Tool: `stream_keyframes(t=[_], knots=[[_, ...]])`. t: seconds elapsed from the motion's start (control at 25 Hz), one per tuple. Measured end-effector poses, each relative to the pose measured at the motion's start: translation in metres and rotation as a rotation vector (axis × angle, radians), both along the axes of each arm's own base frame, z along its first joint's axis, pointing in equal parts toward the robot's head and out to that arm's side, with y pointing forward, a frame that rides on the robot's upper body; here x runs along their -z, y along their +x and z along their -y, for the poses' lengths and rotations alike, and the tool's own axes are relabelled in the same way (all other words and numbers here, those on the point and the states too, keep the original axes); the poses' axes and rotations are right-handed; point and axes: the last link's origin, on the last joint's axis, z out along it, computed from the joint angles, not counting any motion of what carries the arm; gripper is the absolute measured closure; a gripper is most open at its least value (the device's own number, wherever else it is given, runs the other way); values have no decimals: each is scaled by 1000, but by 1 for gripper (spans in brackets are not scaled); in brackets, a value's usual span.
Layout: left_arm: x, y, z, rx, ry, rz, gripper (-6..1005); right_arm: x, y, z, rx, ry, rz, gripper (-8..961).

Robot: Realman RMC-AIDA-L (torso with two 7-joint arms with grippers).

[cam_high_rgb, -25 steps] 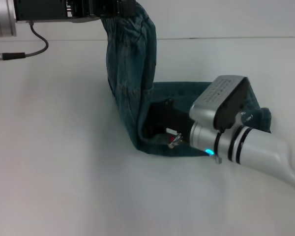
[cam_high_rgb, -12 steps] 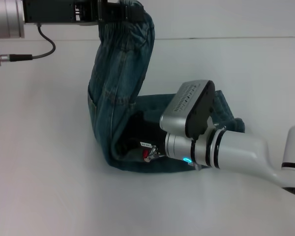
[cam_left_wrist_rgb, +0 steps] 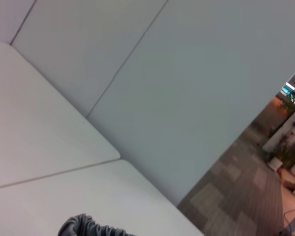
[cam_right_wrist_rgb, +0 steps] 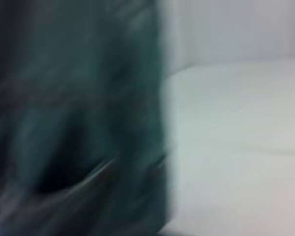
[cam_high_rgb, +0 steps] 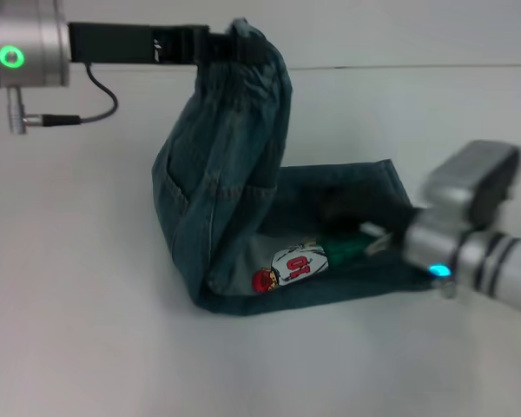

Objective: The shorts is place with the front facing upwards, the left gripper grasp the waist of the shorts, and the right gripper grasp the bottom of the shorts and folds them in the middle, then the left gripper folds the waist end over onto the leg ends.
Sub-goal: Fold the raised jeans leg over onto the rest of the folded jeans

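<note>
The denim shorts (cam_high_rgb: pixel 226 174) are bent in a fold. Their leg ends lie flat on the white table (cam_high_rgb: pixel 78 330), and the waist end is held up above them. My left gripper (cam_high_rgb: pixel 232 45) is at the top of the head view, shut on the waistband. A white and red print (cam_high_rgb: pixel 295 265) shows on the inner layer under the raised part. My right gripper (cam_high_rgb: pixel 378 236) is over the middle of the lying layer, low over the leg ends. A dark strip of the shorts (cam_left_wrist_rgb: pixel 88 227) shows in the left wrist view. Blurred denim of the shorts (cam_right_wrist_rgb: pixel 73 118) fills half the right wrist view.
A black cable (cam_high_rgb: pixel 95 104) loops under the left arm's silver wrist (cam_high_rgb: pixel 22 43). A seam between two white table tops runs behind the shorts. White tabletop extends to the left of the shorts and in front of them.
My right arm has drawn back to the right, out from under the raised layer, uncovering the print. The left gripper has carried the waist slightly rightward, over the lying layer.
</note>
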Motion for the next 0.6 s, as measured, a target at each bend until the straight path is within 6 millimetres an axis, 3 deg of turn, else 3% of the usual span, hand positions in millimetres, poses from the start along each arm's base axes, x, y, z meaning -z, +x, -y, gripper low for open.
stream_keyframes(t=[0.28, 0.4, 0.6], knots=[[31, 15, 0, 45, -3, -30, 872, -75, 42, -9, 133, 304, -176, 946], [53, 24, -1, 69, 4, -71, 856, -94, 50, -7, 152, 396, -226, 947], [95, 31, 0, 94, -32, -135, 830, -108, 59, -4, 183, 473, -267, 947]])
